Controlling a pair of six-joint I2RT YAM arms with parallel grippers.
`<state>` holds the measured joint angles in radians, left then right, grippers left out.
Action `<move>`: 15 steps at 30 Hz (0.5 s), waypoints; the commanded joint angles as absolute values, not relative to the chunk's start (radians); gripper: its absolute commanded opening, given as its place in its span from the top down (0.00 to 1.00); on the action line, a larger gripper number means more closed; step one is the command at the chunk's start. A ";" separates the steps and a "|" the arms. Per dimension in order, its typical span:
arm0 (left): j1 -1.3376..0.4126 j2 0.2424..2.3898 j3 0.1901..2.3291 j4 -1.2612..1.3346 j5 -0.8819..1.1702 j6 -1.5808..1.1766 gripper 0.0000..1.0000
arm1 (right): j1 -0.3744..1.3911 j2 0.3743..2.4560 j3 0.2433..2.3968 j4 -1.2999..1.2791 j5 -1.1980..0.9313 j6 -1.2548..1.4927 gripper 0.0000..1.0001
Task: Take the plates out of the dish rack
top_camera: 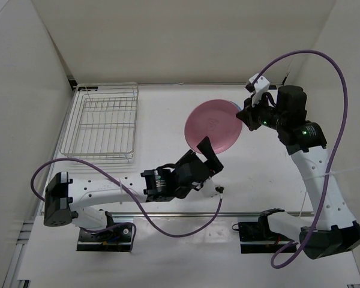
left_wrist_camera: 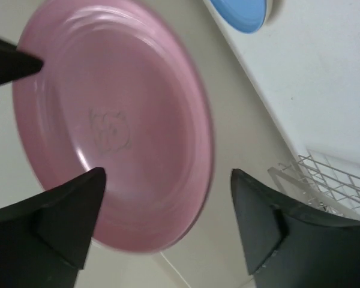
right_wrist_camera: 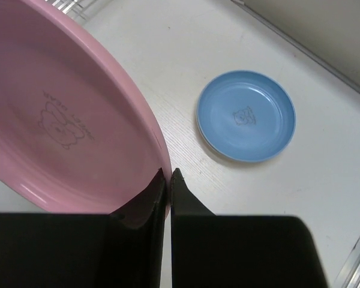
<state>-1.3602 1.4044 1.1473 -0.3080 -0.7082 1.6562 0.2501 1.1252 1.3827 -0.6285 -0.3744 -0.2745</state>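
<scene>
A pink plate point(top_camera: 213, 127) hangs tilted above the table's middle. My right gripper point(top_camera: 247, 117) is shut on its right rim; in the right wrist view the fingers point(right_wrist_camera: 169, 174) pinch the pink plate's point(right_wrist_camera: 60, 120) edge. At the plate's near edge, my left gripper point(top_camera: 207, 153) is open. In the left wrist view the pink plate point(left_wrist_camera: 108, 120) takes up the left and middle of the frame and its lower edge lies between the gripper's point(left_wrist_camera: 167, 174) spread jaws without being gripped. A blue plate point(right_wrist_camera: 246, 116) lies flat on the table below. The dish rack point(top_camera: 102, 123) stands at the back left with no plates in it.
White walls close the table at the back and both sides. A sliver of the blue plate point(top_camera: 236, 106) peeks out behind the pink one, and a pale rim shows under the blue plate's edge point(left_wrist_camera: 240, 13). A corner of the rack point(left_wrist_camera: 330, 180) is near the left wrist.
</scene>
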 commanded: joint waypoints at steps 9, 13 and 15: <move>-1.205 1.459 1.677 -0.409 -0.833 1.390 0.00 | 0.074 1.353 1.442 -0.525 -0.213 -0.011 1.00; -0.901 1.670 2.197 -0.651 -0.931 1.069 0.00 | 0.015 1.532 1.601 -0.566 -0.104 0.131 1.00; -0.693 1.782 2.414 -0.823 -0.927 0.967 0.00 | -0.032 1.661 1.672 -0.624 -0.187 0.170 1.00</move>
